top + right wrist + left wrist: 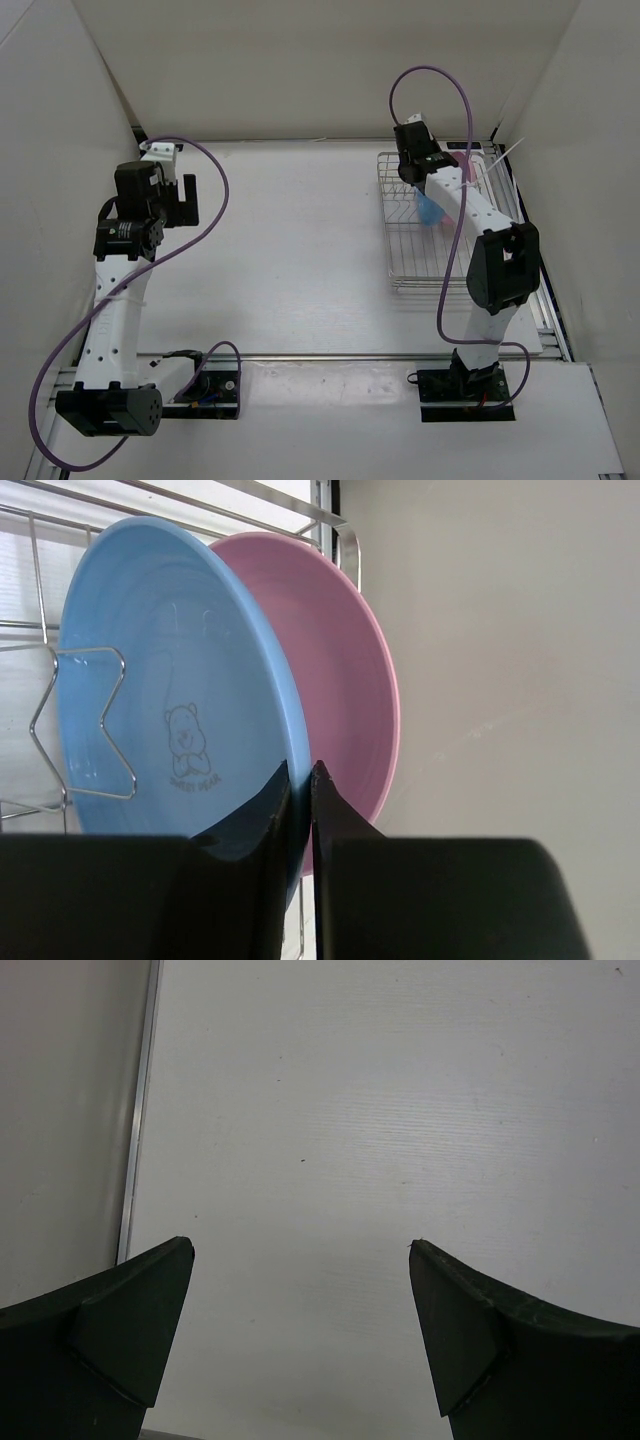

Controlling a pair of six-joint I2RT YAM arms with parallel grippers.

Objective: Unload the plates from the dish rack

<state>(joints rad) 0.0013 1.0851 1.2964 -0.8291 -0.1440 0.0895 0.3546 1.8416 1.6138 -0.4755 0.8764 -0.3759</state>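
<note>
1. Pinched at the right gripper point(300, 772), the blue plate point(180, 680): smooth plastic with a soft sheen and a faint grey bear outline on its face.
2. Just beyond the fingers, the pink plate point(350, 670): the same smooth plastic, gently glossy.
3. Left of the fingers, the dish rack point(90, 650): thin silver metal wire, bright and shiny.
4. The right fingers point(345, 825) themselves are matt black, plastic by the look.
5. Over at the left gripper point(300, 1250), the fingers point(130, 1320) are matt black too, with slightly rough edges.
6. Below that gripper, the table point(350, 1110): white, matt, with fine grain lines running across.
7. Off to its left, a metal strip point(143, 1110), dull silver.
</note>
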